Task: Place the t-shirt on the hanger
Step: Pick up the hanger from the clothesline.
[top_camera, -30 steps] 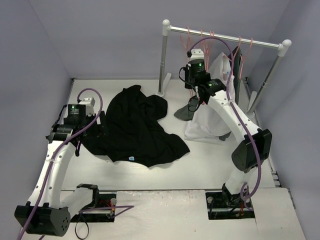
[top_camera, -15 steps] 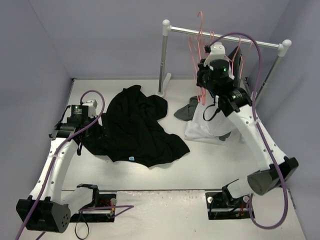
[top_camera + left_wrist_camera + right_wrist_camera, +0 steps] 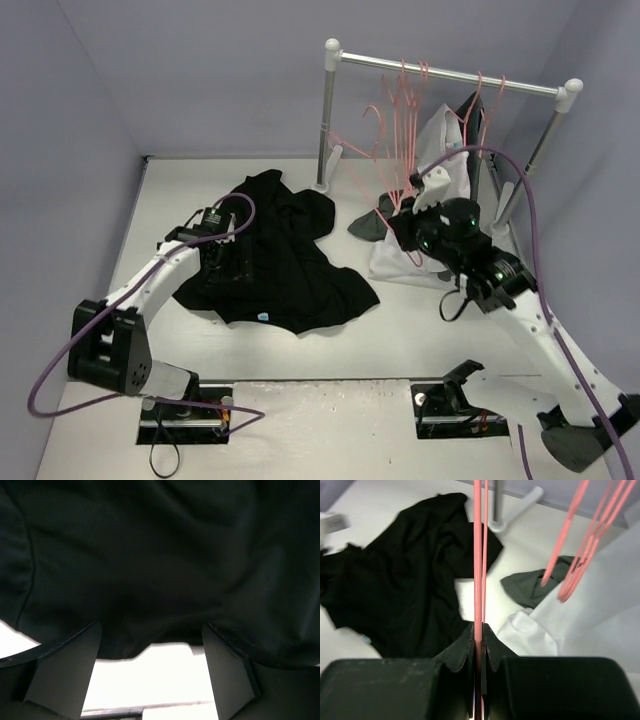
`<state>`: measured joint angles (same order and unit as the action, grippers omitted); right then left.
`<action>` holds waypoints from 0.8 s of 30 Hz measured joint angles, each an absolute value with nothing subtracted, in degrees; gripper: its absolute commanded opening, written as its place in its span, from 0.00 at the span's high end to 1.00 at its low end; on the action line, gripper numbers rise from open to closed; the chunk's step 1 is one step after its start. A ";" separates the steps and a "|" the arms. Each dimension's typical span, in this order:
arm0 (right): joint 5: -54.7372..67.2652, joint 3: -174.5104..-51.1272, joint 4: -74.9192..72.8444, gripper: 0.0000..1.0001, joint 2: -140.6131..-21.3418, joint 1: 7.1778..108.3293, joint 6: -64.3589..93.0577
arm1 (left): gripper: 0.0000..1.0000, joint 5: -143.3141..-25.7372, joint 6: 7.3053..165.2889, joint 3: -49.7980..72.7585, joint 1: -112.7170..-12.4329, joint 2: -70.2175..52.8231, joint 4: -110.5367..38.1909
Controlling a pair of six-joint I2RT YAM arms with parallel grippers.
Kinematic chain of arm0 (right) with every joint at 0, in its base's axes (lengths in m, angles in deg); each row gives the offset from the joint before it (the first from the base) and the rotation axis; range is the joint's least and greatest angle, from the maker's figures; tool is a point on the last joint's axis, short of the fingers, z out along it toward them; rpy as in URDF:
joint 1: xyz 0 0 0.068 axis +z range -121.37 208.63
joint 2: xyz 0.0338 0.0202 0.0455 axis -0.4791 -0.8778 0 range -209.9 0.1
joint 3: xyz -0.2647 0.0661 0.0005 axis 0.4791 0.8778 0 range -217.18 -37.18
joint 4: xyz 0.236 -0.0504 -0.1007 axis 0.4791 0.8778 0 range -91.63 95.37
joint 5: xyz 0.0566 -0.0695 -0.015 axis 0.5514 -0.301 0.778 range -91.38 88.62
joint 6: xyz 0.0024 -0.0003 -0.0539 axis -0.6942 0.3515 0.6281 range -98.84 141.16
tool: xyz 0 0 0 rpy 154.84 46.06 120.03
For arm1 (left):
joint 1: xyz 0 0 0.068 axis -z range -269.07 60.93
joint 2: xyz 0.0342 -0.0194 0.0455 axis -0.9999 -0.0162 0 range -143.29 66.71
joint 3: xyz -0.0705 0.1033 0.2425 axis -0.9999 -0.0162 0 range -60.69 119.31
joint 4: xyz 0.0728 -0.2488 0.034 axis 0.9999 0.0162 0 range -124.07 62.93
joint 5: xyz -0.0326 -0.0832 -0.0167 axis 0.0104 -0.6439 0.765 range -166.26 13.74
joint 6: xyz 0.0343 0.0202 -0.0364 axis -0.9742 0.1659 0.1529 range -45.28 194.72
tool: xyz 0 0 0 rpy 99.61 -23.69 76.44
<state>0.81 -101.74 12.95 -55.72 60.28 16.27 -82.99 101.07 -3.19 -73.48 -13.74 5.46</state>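
The black t-shirt point(image 3: 285, 260) lies crumpled on the table at centre left. It fills the left wrist view point(image 3: 150, 555). My left gripper point(image 3: 228, 250) is open just over its left part, with the fingers point(image 3: 65, 665) apart and nothing between them. My right gripper point(image 3: 403, 213) is shut on the wire of a pink hanger point(image 3: 360, 150). It holds the hanger off the rail, in the air to the right of the shirt. In the right wrist view the hanger wire point(image 3: 478, 555) runs straight up from the closed jaws, with the t-shirt point(image 3: 410, 580) below it on the left.
A clothes rail point(image 3: 450, 75) with two posts stands at the back right, with several more pink hangers point(image 3: 410, 100) on it. A white garment point(image 3: 425, 235) and a small dark grey-green garment point(image 3: 372, 225) hang or lie under it. Grey walls enclose the table.
My right arm has taken the hanger off the rail and moved it toward the near side. My left arm has moved right, over the t-shirt.
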 measured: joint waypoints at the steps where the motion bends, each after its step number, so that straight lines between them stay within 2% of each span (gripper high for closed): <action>1: 1.55 -100.66 12.95 1.00 -53.37 61.33 16.48 | 0.23 -82.80 101.62 -3.15 -73.45 -15.45 4.30; 8: 3.97 -93.64 13.00 1.00 -43.74 63.98 16.53 | 0.24 -81.89 102.92 2.45 -73.37 -31.31 -1.47; 13: 3.93 -91.04 14.22 1.00 -42.79 64.00 15.75 | 0.25 -80.62 102.43 18.18 -73.30 -45.35 -0.67; 20: 3.94 -91.01 14.43 1.00 -42.82 64.27 15.08 | 0.25 -80.38 99.47 33.76 -73.85 -55.70 -2.22; 24: 4.01 -91.01 14.42 1.00 -43.34 64.35 15.16 | 0.25 -80.93 97.21 33.97 -74.73 -55.60 -3.18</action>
